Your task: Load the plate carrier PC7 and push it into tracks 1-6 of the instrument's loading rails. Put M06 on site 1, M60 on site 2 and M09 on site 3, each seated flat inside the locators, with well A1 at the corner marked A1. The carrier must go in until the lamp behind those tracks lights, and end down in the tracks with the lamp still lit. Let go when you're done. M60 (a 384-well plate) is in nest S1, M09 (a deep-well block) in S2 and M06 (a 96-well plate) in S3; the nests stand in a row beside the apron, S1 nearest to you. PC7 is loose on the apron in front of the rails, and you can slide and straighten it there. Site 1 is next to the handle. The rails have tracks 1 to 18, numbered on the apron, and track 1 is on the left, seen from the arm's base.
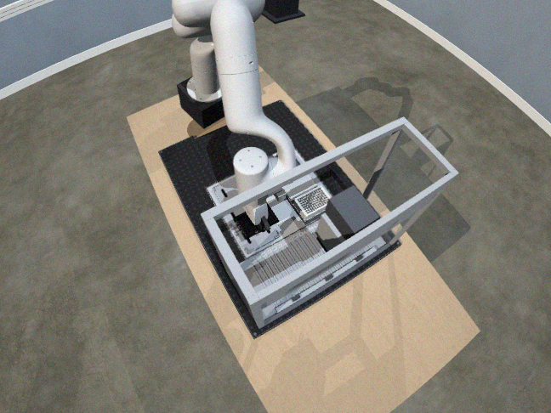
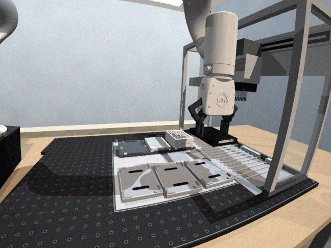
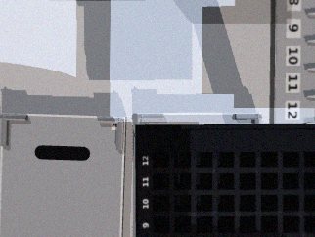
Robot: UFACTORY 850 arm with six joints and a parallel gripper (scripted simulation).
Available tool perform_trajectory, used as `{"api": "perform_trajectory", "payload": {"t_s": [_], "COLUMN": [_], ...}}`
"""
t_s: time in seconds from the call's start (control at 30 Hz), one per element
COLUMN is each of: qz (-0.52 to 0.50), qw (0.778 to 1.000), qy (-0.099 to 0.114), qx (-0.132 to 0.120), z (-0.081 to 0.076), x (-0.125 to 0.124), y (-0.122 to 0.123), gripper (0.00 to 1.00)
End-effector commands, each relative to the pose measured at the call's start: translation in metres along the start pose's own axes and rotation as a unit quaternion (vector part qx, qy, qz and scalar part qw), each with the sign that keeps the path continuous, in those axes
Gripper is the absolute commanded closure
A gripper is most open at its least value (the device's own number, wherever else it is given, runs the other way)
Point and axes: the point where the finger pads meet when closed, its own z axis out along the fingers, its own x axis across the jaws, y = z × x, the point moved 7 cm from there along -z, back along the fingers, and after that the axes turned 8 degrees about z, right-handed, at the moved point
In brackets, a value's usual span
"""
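My gripper is shut on the black 96-well plate M06 and holds it level in the air by its long sides. The wrist view shows the plate's column numbers 9 to 12 along its left edge. The grey carrier PC7 lies on the apron with three bare sites, each with dark slots. In the wrist view one bare site lies left of the plate, and locators of the neighbouring site show just beyond the plate's edge. The white deep-well block M09 and the white flat plate M60 stand in the nest row.
The instrument's grey frame stands over the loading rails, with a pipetting head hanging behind my gripper. Track numbers run along the apron edge. The arm's black base block sits behind the apron.
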Motion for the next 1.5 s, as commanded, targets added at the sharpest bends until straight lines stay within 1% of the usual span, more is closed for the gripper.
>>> {"api": "perform_trajectory", "payload": {"t_s": [0.0,0.17,0.23,0.3,0.8,0.87,1.37,1.47], "qz": [0.000,0.000,0.004,0.004,0.004,0.004,0.004,0.004], "qw": [1.000,1.000,1.000,1.000,1.000,1.000,1.000,1.000], "qy": [0.001,0.001,0.001,0.001,0.001,0.001,0.001,0.001], "qx": [0.000,0.000,0.000,0.000,0.000,0.000,0.000,0.000], "z": [-0.003,-0.003,-0.003,-0.003,-0.002,-0.002,-0.002,-0.002], "x": [0.001,0.001,-0.007,-0.007,-0.062,-0.062,-0.117,-0.121], "y": [0.000,0.000,-0.007,-0.007,-0.058,-0.058,-0.109,-0.112], "gripper": [1.00,1.00,1.00,1.00,1.00,1.00,1.00,1.00]}}
